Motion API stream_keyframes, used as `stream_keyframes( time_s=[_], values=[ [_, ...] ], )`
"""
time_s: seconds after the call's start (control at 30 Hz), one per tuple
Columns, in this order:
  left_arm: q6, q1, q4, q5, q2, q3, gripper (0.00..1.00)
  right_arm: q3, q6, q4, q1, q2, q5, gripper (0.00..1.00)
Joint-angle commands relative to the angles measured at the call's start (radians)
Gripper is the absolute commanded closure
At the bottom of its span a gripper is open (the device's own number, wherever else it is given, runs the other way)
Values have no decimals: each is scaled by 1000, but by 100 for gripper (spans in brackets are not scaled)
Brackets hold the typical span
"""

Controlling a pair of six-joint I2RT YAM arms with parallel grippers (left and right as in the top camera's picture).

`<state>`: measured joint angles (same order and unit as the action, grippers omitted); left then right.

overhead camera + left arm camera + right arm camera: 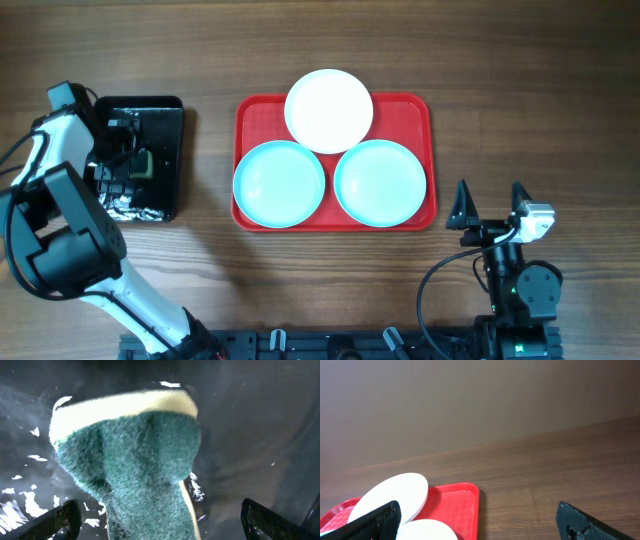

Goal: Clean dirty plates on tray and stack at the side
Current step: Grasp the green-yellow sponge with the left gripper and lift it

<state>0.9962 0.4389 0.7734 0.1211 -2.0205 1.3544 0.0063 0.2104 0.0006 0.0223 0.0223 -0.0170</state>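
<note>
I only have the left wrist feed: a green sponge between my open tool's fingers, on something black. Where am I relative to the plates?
Observer: Your left tool is over the black tray, which lies left of the red tray. All three plates are on the red one.
Operator: How are they laid out?
Observer: The left turquoise plate and the right turquoise plate sit side by side along the near edge. The white plate is behind them, overhanging the far rim.
Operator: Is the right arm in my way?
Observer: Probably not. The right tool is open and empty, over bare table off the red tray's near right corner.
</note>
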Motion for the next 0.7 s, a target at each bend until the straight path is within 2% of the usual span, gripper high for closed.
stream_keyframes(
  time_s=[0.0, 0.03, 0.07, 0.1, 0.13, 0.17, 0.2, 0.23, 0.27, 0.33, 0.43, 0.47, 0.5, 0.53, 0.57, 0.63, 0.67],
  values=[
    [2, 2, 9, 100, -58, -42, 15, -1, -12, 5, -3, -5, 13, 0],
    [2, 2, 9, 107, -58, -42, 52, -1, -12, 5, -3, -5, 13, 0],
    [2, 2, 9, 107, -58, -42, 74, -1, -12, 5, -3, -5, 13, 0],
    [2, 2, 9, 106, -58, -42, 91, -1, -12, 5, -3, -5, 13, 0],
    [2, 2, 8, 106, -58, -42, 96, -1, -12, 5, -3, -5, 13, 0],
    [2, 2, 7, 106, -58, -42, 96, -1, -12, 5, -3, -5, 13, 0],
    [2, 2, 1, 98, -58, -42, 78, -1, -12, 5, -3, -5, 13, 0],
    [2, 2, -7, 72, -58, -42, 5, -1, -12, 5, -3, -5, 13, 0],
    [2, 2, -18, 19, -58, -42, 0, -1, -12, 5, -3, -5, 13, 0],
    [2, 2, -26, -72, -58, -42, 0, -1, -12, 5, -3, -5, 13, 0],
    [2, 3, -26, -82, -58, -42, 0, -1, -12, 5, -3, -5, 13, 0],
    [2, 3, -26, -82, -58, -42, 3, -1, -12, 5, -3, -5, 13, 0],
    [2, 3, -26, -81, -58, -42, 55, -1, -12, 5, -3, -5, 13, 0],
    [2, 3, -26, -76, -58, -42, 77, -1, -12, 5, -3, -5, 13, 0],
    [2, 3, -25, -62, -57, -42, 78, -1, -12, 5, -3, -5, 13, 0],
    [2, 3, -26, -47, -55, -42, 95, -1, -12, 5, -3, -5, 13, 0],
    [2, 3, -26, -43, -51, -40, 96, -1, -12, 5, -3, -5, 13, 0]
  ],
)
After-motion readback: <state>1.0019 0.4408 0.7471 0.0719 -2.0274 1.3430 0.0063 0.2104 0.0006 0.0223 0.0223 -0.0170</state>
